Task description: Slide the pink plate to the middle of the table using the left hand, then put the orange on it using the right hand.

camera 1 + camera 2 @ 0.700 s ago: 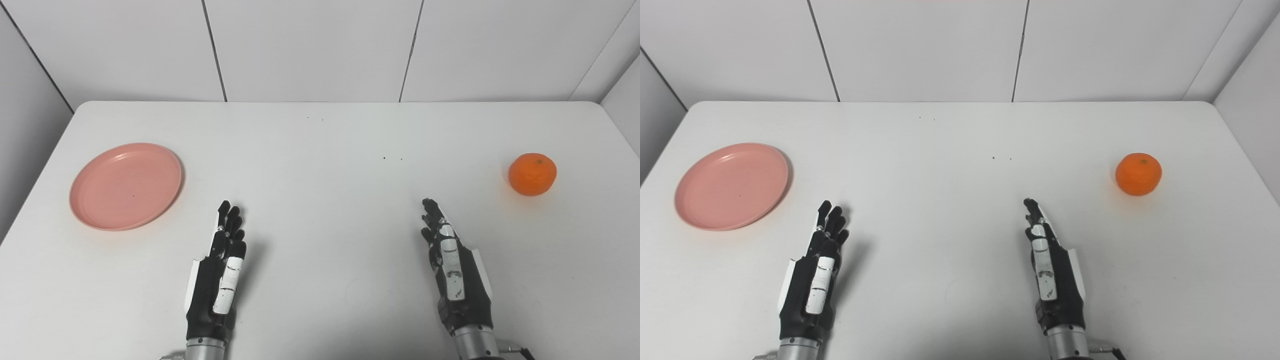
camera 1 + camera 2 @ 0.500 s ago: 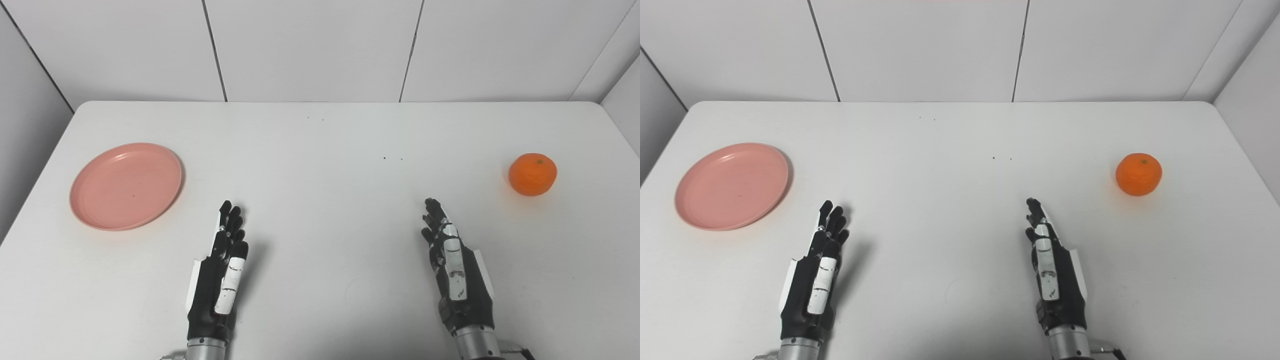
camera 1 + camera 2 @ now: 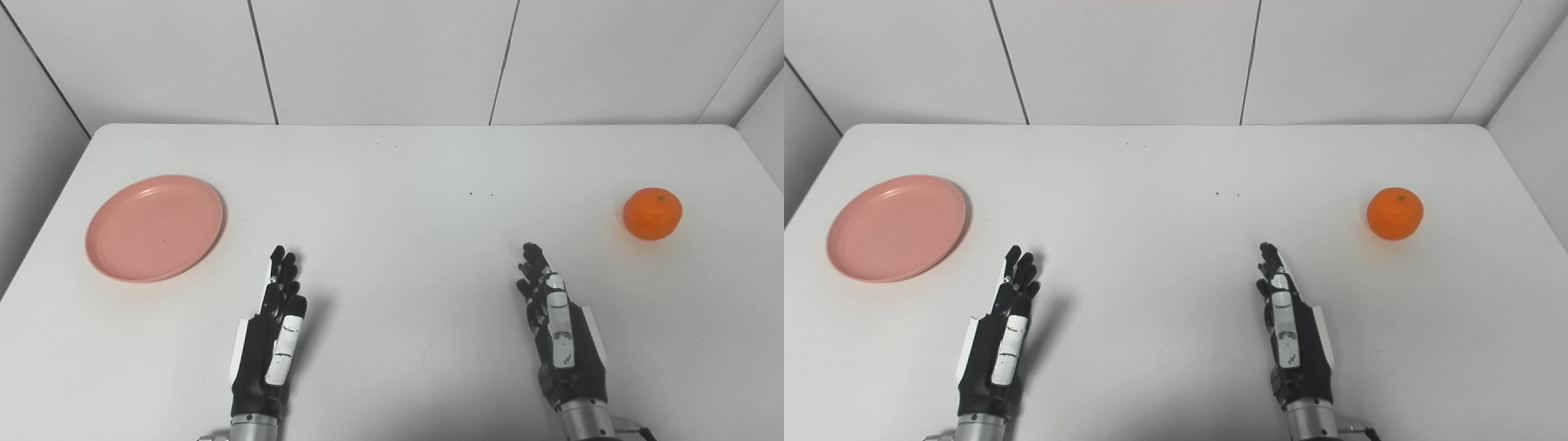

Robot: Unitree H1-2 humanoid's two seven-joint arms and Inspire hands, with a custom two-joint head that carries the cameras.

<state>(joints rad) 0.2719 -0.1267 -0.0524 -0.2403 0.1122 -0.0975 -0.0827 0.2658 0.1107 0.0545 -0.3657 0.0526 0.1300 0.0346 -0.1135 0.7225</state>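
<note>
A round pink plate (image 3: 154, 227) lies flat at the table's left side, with nothing on it. An orange (image 3: 652, 212) rests on the table at the far right. My left hand (image 3: 271, 335) is near the front edge, right of and nearer than the plate, apart from it. It is open, fingers straight and pointing away, holding nothing. My right hand (image 3: 560, 334) is at the front right, left of and nearer than the orange, well short of it. It too is open with straight fingers and holds nothing.
The white table (image 3: 392, 202) spreads wide between the plate and the orange. Its far edge meets a white panelled wall (image 3: 380, 61). A few tiny dark specks (image 3: 481, 195) mark the middle of the tabletop.
Both hands have crept very slightly to the right; the plate and the orange have not moved.
</note>
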